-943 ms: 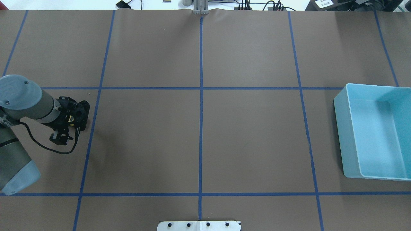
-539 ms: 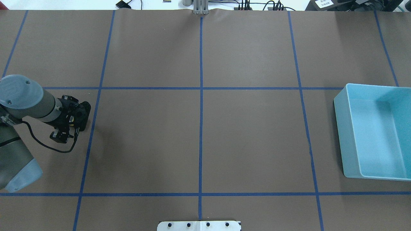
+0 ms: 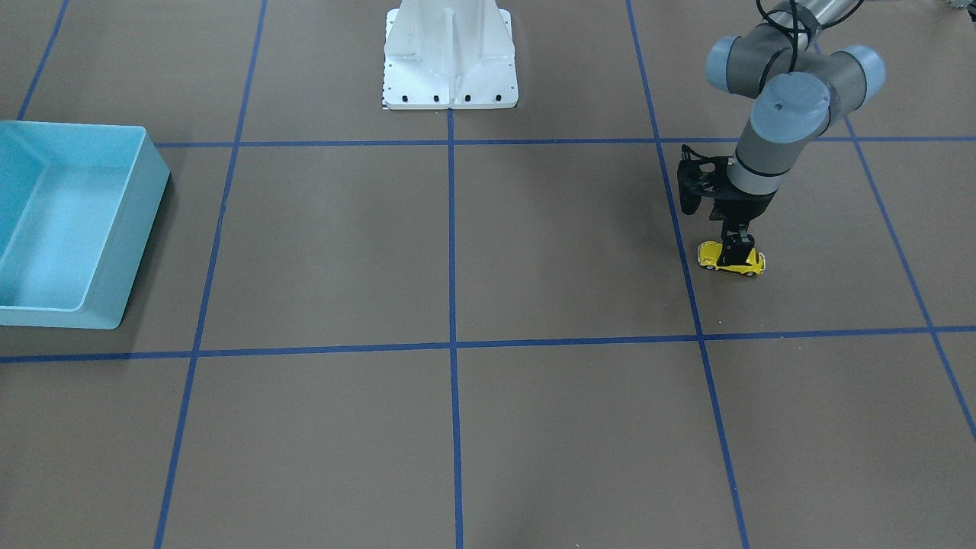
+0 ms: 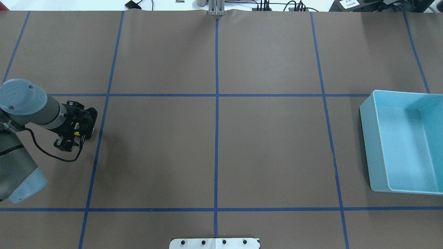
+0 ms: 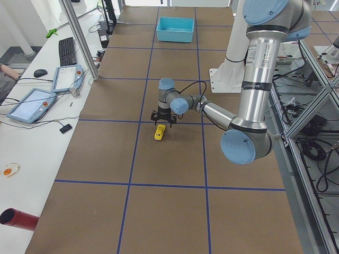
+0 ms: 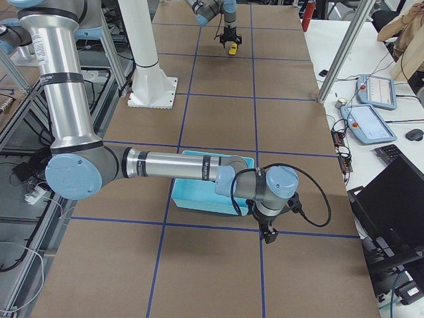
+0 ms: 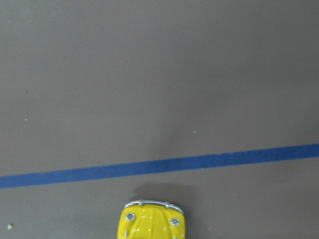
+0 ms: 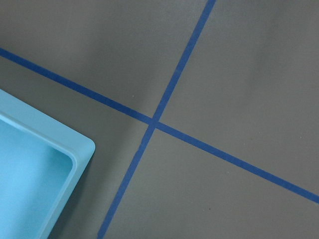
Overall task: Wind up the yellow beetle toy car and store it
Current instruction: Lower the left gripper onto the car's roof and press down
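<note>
The yellow beetle toy car (image 3: 732,261) stands on its wheels on the brown table, in the grid cell on my left side. My left gripper (image 3: 738,245) points straight down, with its fingers open just above the car. In the overhead view the wrist and gripper (image 4: 77,128) hide nearly all of the car. The left wrist view shows only the car's nose and silver bumper (image 7: 152,219), just short of a blue tape line. My right gripper (image 6: 267,233) hangs near the table beside the bin; I cannot tell if it is open or shut.
A light blue, empty bin (image 4: 371,145) sits at the table's right end; it also shows in the front-facing view (image 3: 143,229) and the right wrist view (image 8: 79,149). The white robot base (image 3: 450,53) stands at the middle of the near edge. Blue tape lines grid the table.
My left wrist and gripper have shifted a little toward the table's far side. The bin has not moved.
</note>
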Action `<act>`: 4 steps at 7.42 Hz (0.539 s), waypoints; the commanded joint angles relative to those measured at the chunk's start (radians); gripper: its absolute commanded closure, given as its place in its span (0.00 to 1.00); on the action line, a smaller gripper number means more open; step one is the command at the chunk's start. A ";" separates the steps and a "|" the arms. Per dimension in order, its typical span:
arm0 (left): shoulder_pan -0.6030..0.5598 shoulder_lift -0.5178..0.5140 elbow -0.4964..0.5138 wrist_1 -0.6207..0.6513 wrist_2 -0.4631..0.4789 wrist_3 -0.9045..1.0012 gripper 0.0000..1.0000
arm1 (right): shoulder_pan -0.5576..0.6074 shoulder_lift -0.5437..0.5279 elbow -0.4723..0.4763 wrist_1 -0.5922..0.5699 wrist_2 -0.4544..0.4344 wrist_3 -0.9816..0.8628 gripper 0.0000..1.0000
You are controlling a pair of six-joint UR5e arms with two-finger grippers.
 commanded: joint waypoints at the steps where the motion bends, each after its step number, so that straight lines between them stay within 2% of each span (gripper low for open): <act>1: -0.033 -0.027 0.031 -0.002 0.000 0.032 0.01 | 0.000 0.000 0.001 0.000 0.000 0.000 0.00; 4: -0.030 -0.078 0.093 0.001 -0.003 0.032 0.01 | 0.001 0.000 -0.003 0.000 0.000 0.000 0.00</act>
